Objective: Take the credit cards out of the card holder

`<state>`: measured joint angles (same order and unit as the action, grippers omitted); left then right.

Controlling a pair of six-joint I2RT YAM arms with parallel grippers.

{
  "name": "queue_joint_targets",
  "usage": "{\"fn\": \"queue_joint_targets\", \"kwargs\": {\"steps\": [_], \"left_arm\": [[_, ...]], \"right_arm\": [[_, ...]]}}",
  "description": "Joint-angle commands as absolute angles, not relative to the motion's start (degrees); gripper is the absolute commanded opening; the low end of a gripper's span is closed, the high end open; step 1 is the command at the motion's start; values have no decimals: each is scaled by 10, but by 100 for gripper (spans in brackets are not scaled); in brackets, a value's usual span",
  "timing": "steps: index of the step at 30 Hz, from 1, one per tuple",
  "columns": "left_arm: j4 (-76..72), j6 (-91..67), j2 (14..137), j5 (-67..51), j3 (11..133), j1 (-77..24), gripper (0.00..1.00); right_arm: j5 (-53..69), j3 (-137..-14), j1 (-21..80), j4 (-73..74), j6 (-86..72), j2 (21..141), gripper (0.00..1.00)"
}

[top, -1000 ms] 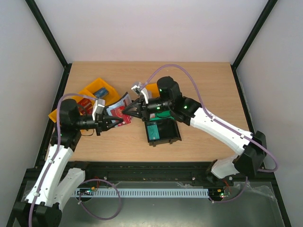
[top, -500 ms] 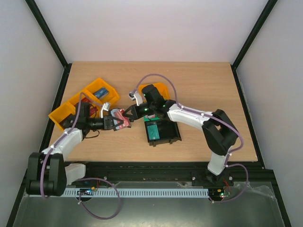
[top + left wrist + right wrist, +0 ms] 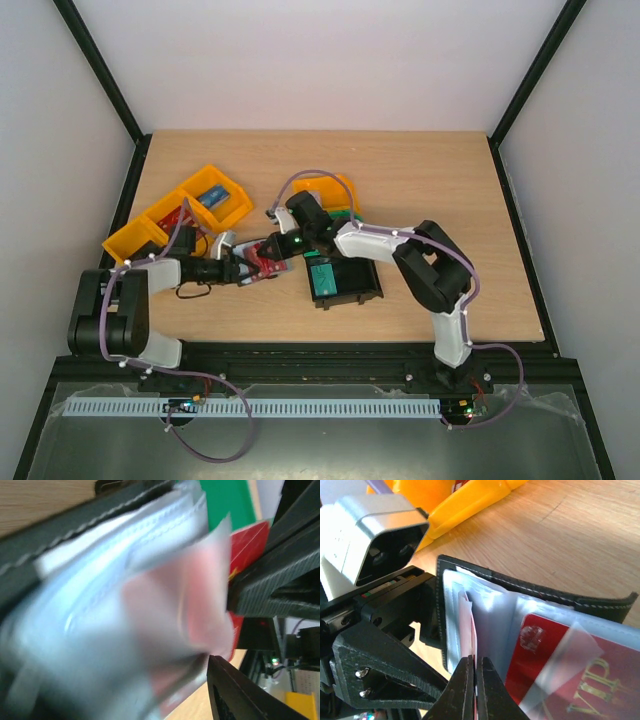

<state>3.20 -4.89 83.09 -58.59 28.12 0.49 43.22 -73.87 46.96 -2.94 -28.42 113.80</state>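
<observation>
- Right gripper: shut on pinkish sheet in open wallet; red card at its 3 o'clock.
- Left gripper: wallet's 9 o'clock, opening unclear.

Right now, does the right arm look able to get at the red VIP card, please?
Probably not yet: the right hand is shut on a pale leaf of the wallet, and the VIP card lies beside it under a clear sleeve. Nothing else blocks it.

card holder blurred at left wrist, credit card cut by frame edge, sheet in right gripper unidentifiable
</observation>
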Motion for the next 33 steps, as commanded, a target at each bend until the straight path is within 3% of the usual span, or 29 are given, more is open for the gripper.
{"fn": "queue_joint_targets", "kwargs": {"steps": [1,7,12,21,33], "left_arm": [[34,-36,843,-527,288,29,57],[76,-60,833,-460,311,46,70],[119,-61,799,-453,335,47,71],[206,-28,682,-328,430,48,73],[161,-48,634,-342,390,17,75]], "right_arm": [[370,-778,465,32,-270,1154,2],[359,-816,465,74,-243,1159,2],[383,-844,466,69,-261,1185,2],[393,-904,494,102,-264,1235,2],[161,-969,505,282,-177,1174,2]]}}
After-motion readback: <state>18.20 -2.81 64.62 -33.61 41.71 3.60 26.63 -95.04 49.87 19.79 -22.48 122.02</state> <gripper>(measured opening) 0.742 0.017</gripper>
